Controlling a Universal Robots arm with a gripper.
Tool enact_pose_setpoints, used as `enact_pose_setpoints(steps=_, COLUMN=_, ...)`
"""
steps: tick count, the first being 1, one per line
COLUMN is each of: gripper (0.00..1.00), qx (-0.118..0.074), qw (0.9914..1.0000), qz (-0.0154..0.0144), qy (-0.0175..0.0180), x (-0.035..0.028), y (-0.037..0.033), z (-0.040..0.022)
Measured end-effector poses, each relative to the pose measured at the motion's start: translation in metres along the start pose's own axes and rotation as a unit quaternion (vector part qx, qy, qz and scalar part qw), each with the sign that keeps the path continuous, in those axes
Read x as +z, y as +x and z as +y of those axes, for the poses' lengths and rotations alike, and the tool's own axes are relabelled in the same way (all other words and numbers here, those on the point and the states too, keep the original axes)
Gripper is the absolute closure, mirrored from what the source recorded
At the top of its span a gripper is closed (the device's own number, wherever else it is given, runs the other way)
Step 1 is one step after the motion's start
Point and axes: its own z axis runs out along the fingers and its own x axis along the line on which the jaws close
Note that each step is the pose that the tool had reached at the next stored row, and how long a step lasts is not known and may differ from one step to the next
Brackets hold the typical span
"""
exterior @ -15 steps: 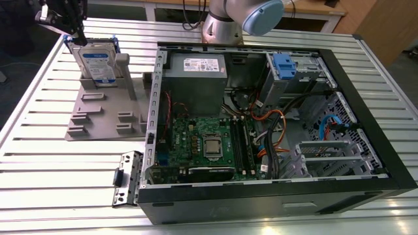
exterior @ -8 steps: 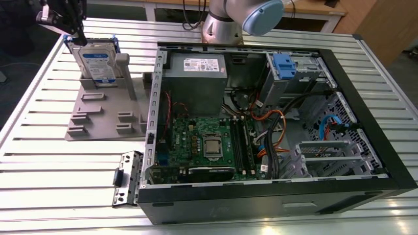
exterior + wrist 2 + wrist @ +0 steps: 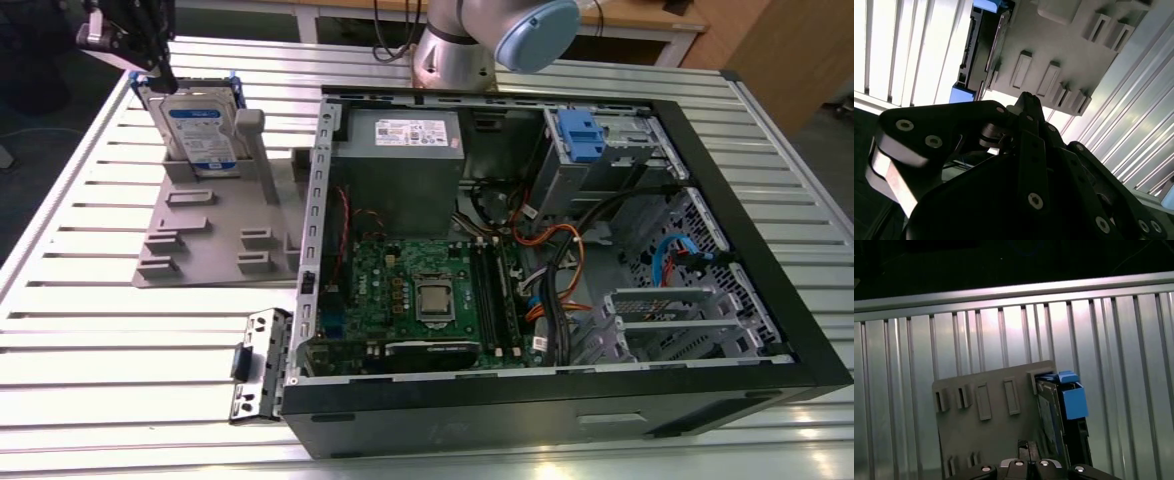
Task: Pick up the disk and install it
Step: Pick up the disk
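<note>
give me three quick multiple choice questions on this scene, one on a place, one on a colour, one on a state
1. The disk sits: A) in the grey holder beside the computer case; B) in the drive cage; C) on the power supply.
2. Its carrier bracket is: A) red; B) blue; C) yellow.
3. The computer case is: A) shut; B) open; C) upside down.
Answers: 1 A, it stands in the holder outside the case; 2 B, blue plastic frames it; 3 B, the motherboard is exposed.
</note>
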Motion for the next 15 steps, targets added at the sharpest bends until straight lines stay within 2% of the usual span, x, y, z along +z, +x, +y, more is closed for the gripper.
enact_pose_setpoints(steps=8, gripper=0.90, qx=-0.025, qw=0.99969, qz=0.0007, qy=-0.0006, x=0.0000, y=0.0000, z=0.0000)
enact_pose_setpoints(steps=15, gripper=0.90, qx=-0.026, qw=0.99965, qz=0.0008, qy=-0.0007, x=0.0000, y=0.0000, z=0.0000)
